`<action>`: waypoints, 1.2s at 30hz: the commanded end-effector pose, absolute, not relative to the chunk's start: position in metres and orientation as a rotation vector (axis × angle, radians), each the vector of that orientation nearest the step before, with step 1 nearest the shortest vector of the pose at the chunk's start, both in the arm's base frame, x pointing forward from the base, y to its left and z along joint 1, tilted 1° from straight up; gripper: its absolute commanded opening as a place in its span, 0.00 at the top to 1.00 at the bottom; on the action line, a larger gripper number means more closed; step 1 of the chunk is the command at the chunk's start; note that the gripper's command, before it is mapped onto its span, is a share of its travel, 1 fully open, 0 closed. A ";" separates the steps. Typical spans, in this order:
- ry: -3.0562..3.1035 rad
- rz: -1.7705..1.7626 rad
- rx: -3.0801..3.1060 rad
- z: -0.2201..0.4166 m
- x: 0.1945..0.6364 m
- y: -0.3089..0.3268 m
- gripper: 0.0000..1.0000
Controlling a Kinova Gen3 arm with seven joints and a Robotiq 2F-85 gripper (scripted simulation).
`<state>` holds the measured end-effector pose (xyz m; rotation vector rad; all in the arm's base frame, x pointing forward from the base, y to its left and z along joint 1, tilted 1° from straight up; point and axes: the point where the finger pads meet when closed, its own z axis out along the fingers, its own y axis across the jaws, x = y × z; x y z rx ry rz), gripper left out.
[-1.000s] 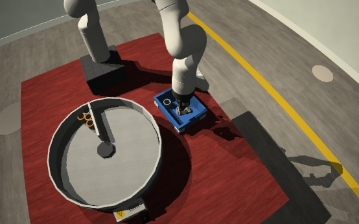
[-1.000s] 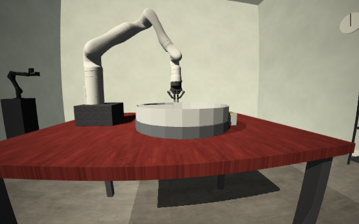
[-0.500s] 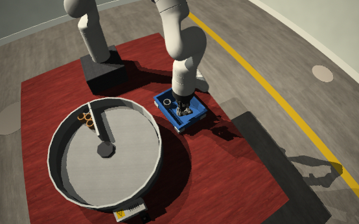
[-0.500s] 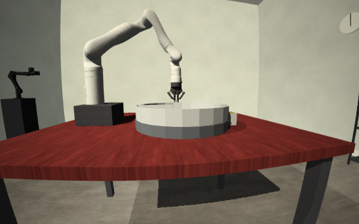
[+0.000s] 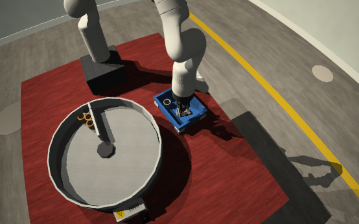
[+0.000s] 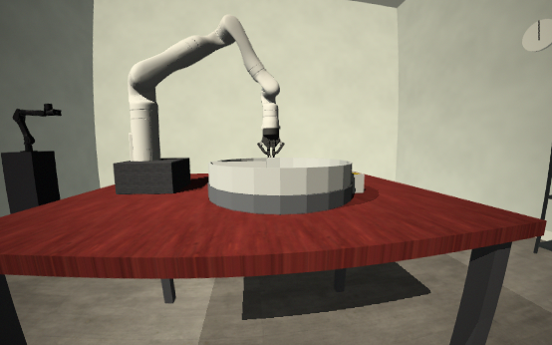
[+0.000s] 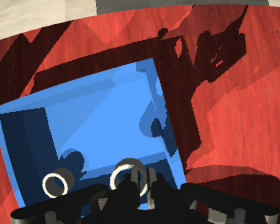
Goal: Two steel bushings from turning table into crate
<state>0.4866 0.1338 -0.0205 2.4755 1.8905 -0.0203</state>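
The blue crate (image 5: 168, 114) (image 7: 91, 116) stands on the red table to the right of the turning table (image 5: 110, 181) (image 6: 279, 184). My gripper (image 5: 185, 113) (image 6: 270, 152) (image 7: 143, 178) reaches down inside the crate and is shut on a steel bushing (image 7: 126, 177), held low over the crate floor. A second steel bushing (image 5: 167, 102) (image 7: 55, 185) lies in the crate's back left corner. Three orange bushings (image 5: 86, 118) sit at the turning table's back left, beside its divider bar (image 5: 94, 116). In the exterior view the crate is hidden behind the turning table.
The arm's black pedestal (image 5: 102, 72) (image 6: 151, 175) stands behind the turning table. A small control box (image 5: 129, 210) sits at the turning table's front edge. A hub (image 5: 105, 149) marks the table's centre. The red table's right edge runs close to the crate.
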 end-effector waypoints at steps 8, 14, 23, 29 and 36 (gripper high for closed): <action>1.891 -0.019 2.478 -0.024 0.486 0.134 1.00; 1.891 -0.021 2.476 -0.028 0.486 0.134 1.00; 1.891 -0.021 2.477 -0.032 0.486 0.133 1.00; 1.890 -0.024 2.475 -0.032 0.486 0.133 1.00; 1.890 -0.024 2.476 -0.039 0.486 0.133 1.00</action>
